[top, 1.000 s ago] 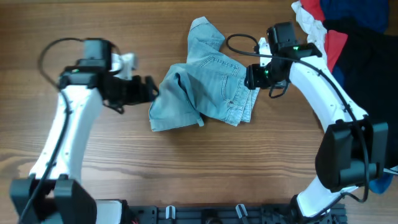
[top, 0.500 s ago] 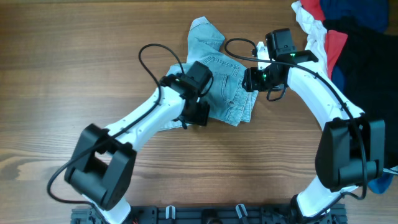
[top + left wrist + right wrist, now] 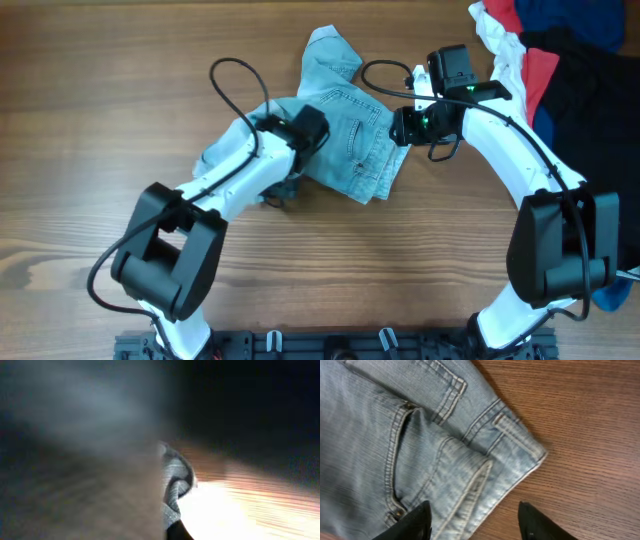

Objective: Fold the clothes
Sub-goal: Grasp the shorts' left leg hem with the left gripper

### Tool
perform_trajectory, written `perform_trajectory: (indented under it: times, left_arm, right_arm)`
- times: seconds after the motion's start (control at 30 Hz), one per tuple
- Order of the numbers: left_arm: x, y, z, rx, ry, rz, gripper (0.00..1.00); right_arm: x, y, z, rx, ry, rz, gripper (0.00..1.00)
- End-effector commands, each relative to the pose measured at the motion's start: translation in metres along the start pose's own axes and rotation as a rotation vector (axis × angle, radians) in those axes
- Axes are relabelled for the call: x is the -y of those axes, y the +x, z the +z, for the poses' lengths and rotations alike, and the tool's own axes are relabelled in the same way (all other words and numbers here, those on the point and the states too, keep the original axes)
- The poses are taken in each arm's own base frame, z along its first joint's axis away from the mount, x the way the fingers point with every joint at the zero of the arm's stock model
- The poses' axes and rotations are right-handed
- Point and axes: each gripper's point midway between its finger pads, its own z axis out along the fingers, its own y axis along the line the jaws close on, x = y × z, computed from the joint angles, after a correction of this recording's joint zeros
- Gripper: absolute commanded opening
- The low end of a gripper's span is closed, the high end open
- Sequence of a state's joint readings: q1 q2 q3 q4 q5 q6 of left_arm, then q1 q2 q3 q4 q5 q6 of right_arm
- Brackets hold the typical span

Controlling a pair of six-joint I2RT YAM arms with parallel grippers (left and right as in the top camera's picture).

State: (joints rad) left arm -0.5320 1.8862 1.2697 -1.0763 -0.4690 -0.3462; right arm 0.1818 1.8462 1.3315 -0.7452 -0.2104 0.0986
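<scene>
The clothes in play are light-blue denim shorts (image 3: 355, 145), rumpled at the table's middle. My left arm reaches across their left half, and my left gripper (image 3: 280, 190) is shut at their lower left edge. The left wrist view is badly blurred. It shows a bunched denim fold (image 3: 175, 480) pinched just above a dark fingertip (image 3: 176, 534). My right gripper (image 3: 405, 125) is at the shorts' right edge. It is open, its fingers hovering above the stitched waistband corner (image 3: 485, 475), and it holds nothing.
A heap of other garments lies at the back right corner: white (image 3: 495, 35), red (image 3: 540, 70), navy (image 3: 560, 20) and black (image 3: 590, 110). Bare wood (image 3: 120, 250) spreads to the left and front. The right arm's base (image 3: 440, 342) stands at the front right.
My left arm swung in from the left side onto the shorts and its gripper went from open to shut. The shorts' left part shifted leftward. My right gripper barely moved and narrowed slightly.
</scene>
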Motion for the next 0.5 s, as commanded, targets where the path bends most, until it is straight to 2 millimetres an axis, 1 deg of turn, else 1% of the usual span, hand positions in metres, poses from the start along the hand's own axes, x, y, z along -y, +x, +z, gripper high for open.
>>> perform_trajectory:
  times: [0.0, 0.07, 0.1, 0.2, 0.27, 0.3, 0.37, 0.43, 0.47]
  left_arm:
    - [-0.081, -0.023, -0.015, 0.119, -0.285, -0.097, 0.04]
    - [-0.101, -0.031, -0.015, 0.151, -0.349, -0.145, 0.04]
    - [-0.107, -0.035, -0.012, 0.161, -0.352, -0.179, 0.04]
    - [-0.118, -0.041, -0.006, 0.172, -0.347, -0.239, 0.04]
    - [-0.122, -0.040, -0.004, 0.163, -0.350, -0.250, 0.04]
    - [-0.129, -0.038, -0.001, 0.149, -0.355, -0.263, 0.04]
    - [-0.144, -0.033, 0.007, 0.116, -0.366, -0.299, 0.04]
    - [-0.161, -0.028, 0.015, 0.084, -0.376, -0.342, 0.04]
    - [-0.171, -0.024, 0.020, 0.064, -0.382, -0.369, 0.04]
  right_arm:
    - [-0.011, 0.000, 0.006, -0.005, -0.062, 0.012, 0.50]
    - [-0.012, -0.002, 0.008, 0.004, -0.064, 0.008, 0.50]
    - [-0.016, -0.003, 0.012, 0.005, -0.072, 0.001, 0.49]
    - [-0.027, 0.006, 0.036, -0.045, -0.080, -0.007, 0.50]
    - [-0.029, 0.009, 0.052, -0.062, -0.081, 0.009, 0.50]
    - [-0.027, 0.011, 0.060, -0.073, -0.078, 0.017, 0.50]
    - [-0.024, 0.016, 0.073, -0.100, -0.073, 0.022, 0.56]
    - [-0.018, 0.021, 0.083, -0.119, -0.053, 0.026, 0.56]
    - [-0.018, 0.020, 0.084, -0.114, -0.053, 0.026, 0.55]
